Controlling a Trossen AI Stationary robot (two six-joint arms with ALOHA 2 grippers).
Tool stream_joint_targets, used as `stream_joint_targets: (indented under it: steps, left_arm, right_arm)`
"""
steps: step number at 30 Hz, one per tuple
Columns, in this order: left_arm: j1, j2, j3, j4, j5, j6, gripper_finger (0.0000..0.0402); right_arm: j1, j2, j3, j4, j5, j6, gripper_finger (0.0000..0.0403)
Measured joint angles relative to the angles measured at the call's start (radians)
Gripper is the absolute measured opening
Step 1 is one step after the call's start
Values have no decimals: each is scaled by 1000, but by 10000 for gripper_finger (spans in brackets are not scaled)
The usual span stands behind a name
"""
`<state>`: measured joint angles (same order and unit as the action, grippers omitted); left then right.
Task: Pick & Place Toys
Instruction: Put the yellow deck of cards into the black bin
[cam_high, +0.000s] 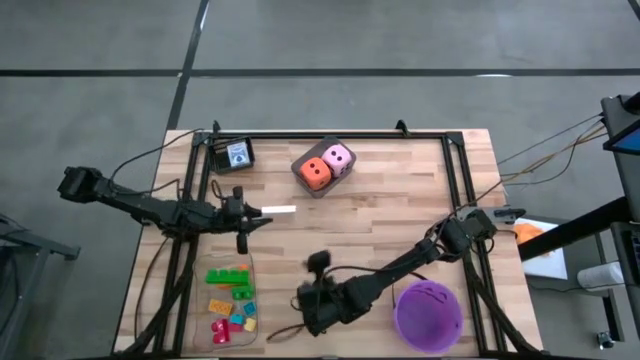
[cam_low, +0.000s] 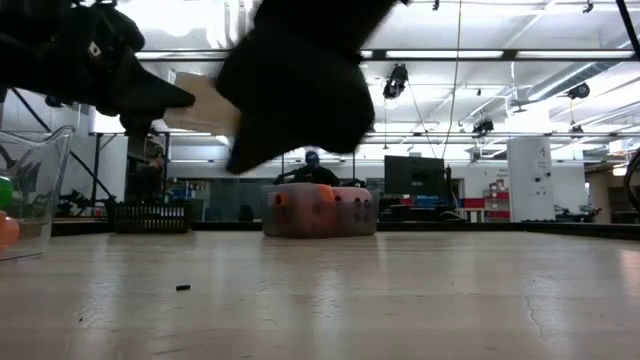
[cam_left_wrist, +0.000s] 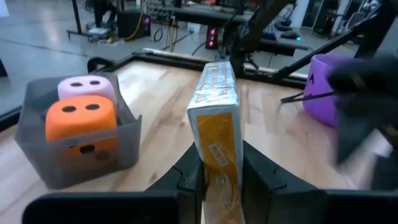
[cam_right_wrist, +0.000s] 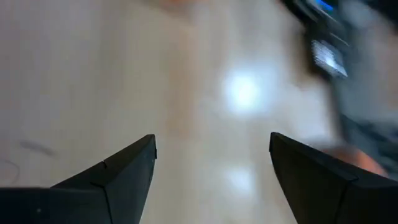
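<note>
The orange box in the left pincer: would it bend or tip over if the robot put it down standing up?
The orange box looks like thin card, so it is probably light and a bit squashable. The left pincer holds it by its broad faces without denting it, so it seems fairly stiff. Being tall and thin, it would likely tip over standing on end.

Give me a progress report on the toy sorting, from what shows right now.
Done: small bricks lie in the clear tray; orange die and pink die sit in a grey bin. In hand: left tool grips a flat orange box above the table. Right tool is open, empty, beside the purple bucket. The box is still unplaced.
</note>
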<state>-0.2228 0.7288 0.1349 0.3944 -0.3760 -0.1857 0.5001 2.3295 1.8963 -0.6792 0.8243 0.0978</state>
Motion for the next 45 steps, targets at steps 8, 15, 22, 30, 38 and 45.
stream_joint_targets:
  steps: [8, 15, 22, 30, 38, 45]
  left_arm:
    - [0, -74, -12, -42, 2, 34, 61]
    - [0, -74, -12, -74, 0, 44, 61]
    - [-1, -72, -12, -97, -56, 43, 61]
    - [19, -72, -12, -147, -263, -21, 61]
    - [174, -72, -12, -282, -373, -119, 61]
    - [431, -72, -12, -287, -372, -159, 61]
  right_arm:
    - [-2, -34, -102, 631, -546, -290, 308]
    - [-36, -179, -412, 1165, -785, -333, 308]
    - [-93, -493, -933, 1561, -714, -266, 308]
    - [-96, -881, -1329, 1631, -566, -231, 308]
    - [-96, -1097, -1522, 1690, -532, -200, 309]
    - [-96, -1105, -1547, 1708, -529, -183, 309]
